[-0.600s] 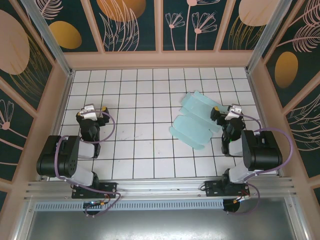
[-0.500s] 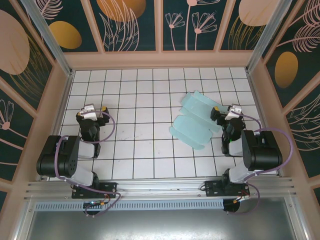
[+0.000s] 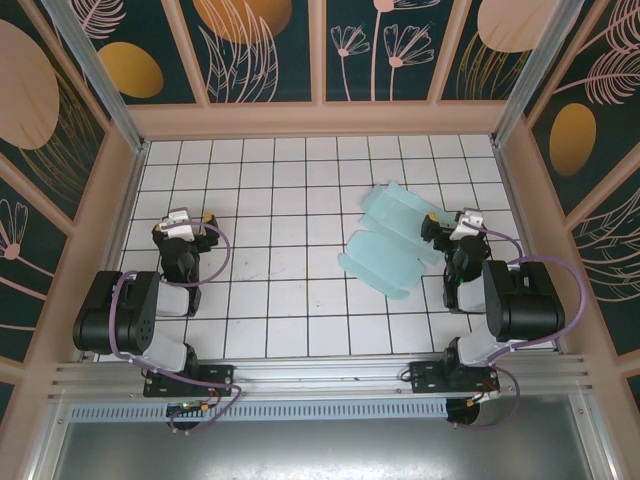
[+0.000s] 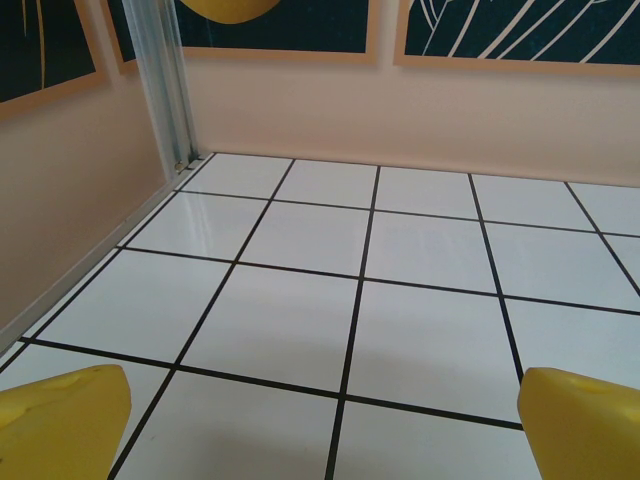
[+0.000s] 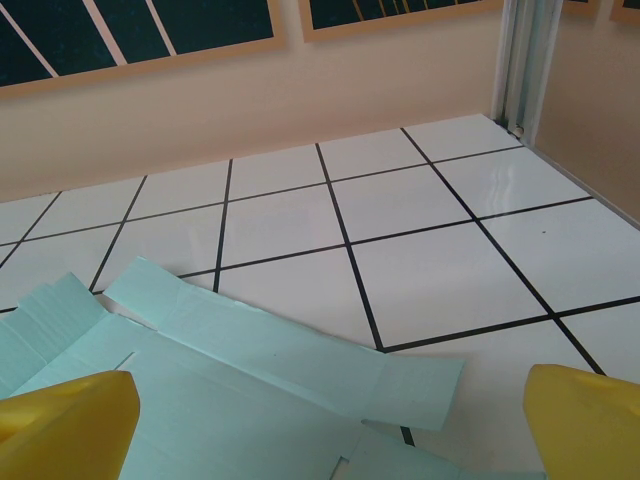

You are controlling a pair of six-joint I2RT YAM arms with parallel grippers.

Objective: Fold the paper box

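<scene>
Aqua card box (image 3: 392, 240), flat on the table (image 3: 280, 200), long axis slanting far-right to near-left, we find just left of our right hand (image 3: 460, 226), well apart from the left hand (image 3: 185, 224); both spread, empty.

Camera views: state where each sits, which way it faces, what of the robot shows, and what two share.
Top external: above and behind the robot, looking down on the tiled table, left arm, right arm, open left claw and right claw.
Left wrist: on the left arm, low, facing the far wall; own yellow fingertips.
Right wrist: on the right arm, facing the far wall; own yellow fingertips.
Shared: top and right wrist show the paper box.
</scene>
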